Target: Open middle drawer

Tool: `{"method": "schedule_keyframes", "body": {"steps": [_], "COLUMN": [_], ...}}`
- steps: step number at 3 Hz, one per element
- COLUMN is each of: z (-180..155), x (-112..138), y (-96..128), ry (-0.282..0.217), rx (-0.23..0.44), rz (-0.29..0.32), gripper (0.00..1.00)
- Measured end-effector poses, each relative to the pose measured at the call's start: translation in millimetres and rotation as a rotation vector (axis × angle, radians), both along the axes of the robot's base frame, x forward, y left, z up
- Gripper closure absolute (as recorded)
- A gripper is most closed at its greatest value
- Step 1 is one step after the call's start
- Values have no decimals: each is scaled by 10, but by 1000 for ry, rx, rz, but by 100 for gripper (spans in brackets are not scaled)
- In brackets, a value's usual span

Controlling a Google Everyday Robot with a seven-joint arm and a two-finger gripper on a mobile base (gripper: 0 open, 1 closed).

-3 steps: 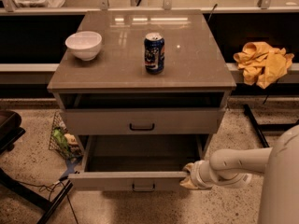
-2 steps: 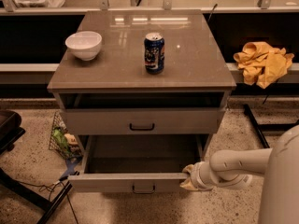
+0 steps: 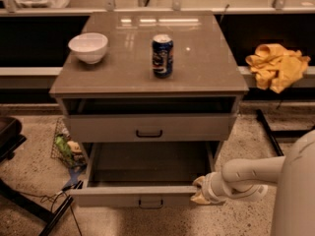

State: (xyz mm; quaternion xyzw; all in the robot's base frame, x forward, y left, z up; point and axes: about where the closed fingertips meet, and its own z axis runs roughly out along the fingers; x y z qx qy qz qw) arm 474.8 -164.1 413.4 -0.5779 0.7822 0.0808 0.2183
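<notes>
Tool (image 3: 201, 194): low right, against the right end of the middle drawer (image 3: 123, 196) front; jaws together; drawer stands pulled out beneath the counter (image 3: 206, 68); front runs left-right; handle (image 3: 150, 203) lies to tool's left.

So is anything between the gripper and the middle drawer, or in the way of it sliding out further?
Nothing visible. The gripper sits at the right end of the front of the middle drawer, which is already pulled out. No object shows on the floor directly ahead of that front.
</notes>
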Motion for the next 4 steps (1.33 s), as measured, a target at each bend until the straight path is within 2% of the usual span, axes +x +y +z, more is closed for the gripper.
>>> {"method": "schedule_keyframes", "body": {"steps": [1,2,3,4], "z": [0,31,35,68], "x": [0,-236,-268,-478], "y": [0,-77,-88,-157], "ry": [0,41,47,80], "rx": [0,-8,-8,-12], "rz": [0,3,3,7], "gripper": [100,100,100,100]}}
